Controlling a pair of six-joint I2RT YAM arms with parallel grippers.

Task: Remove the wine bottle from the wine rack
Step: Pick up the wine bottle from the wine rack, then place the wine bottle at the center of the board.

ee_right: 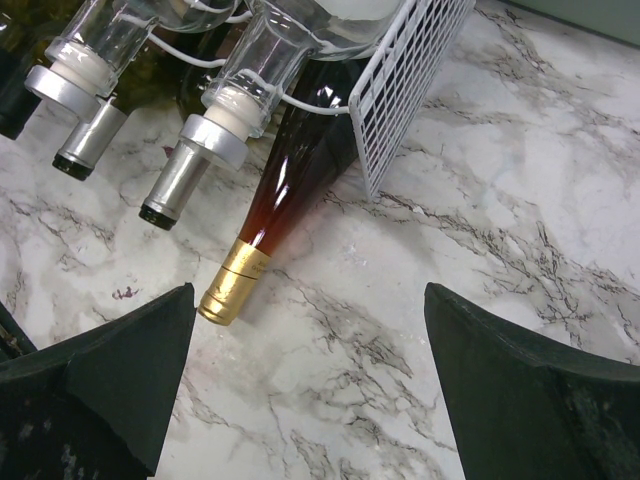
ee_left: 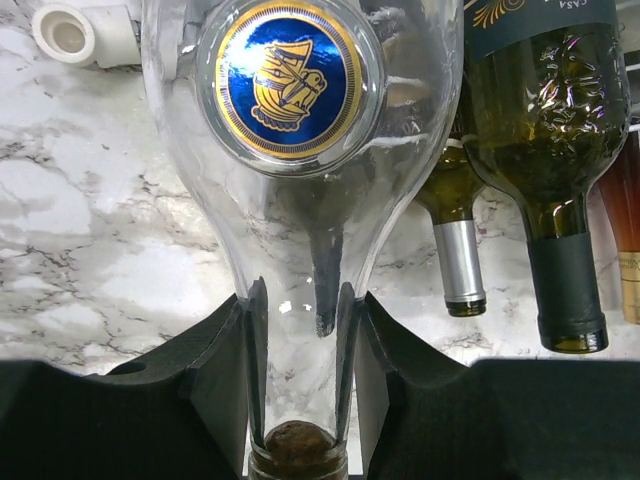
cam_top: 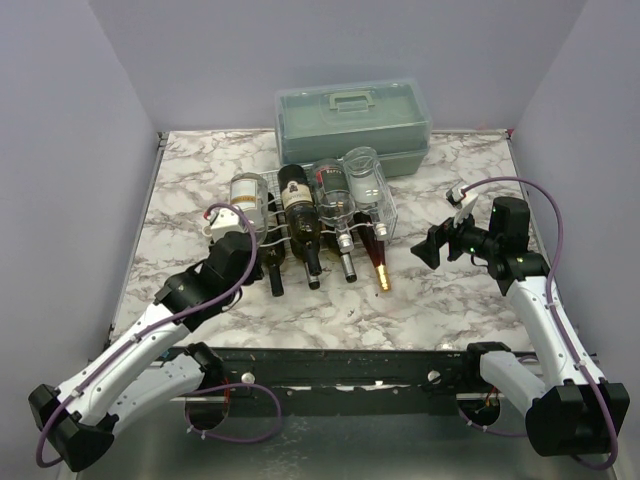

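The white wire rack (cam_top: 386, 213) stands mid-table with several bottles lying in it, necks toward me. My left gripper (cam_top: 250, 240) is shut on the neck of the leftmost bottle (cam_top: 248, 192), a clear glass one. In the left wrist view this clear bottle (ee_left: 300, 230) carries a blue-and-gold round medallion. Its corked neck sits between my fingers (ee_left: 255, 350), and the left gripper (ee_left: 300, 300) closes on it. My right gripper (cam_top: 428, 247) is open and empty, right of the rack. In its own view the right gripper (ee_right: 308, 295) hovers over bare marble near the rack's end grid (ee_right: 410, 70).
A grey-green plastic case (cam_top: 355, 125) with a handle stands behind the rack. A dark olive bottle (ee_left: 550, 130) lies beside the held one. An amber bottle (ee_right: 290, 190) with a gold foil top pokes out at the rack's right, under silver-capped clear bottles (ee_right: 195, 165).
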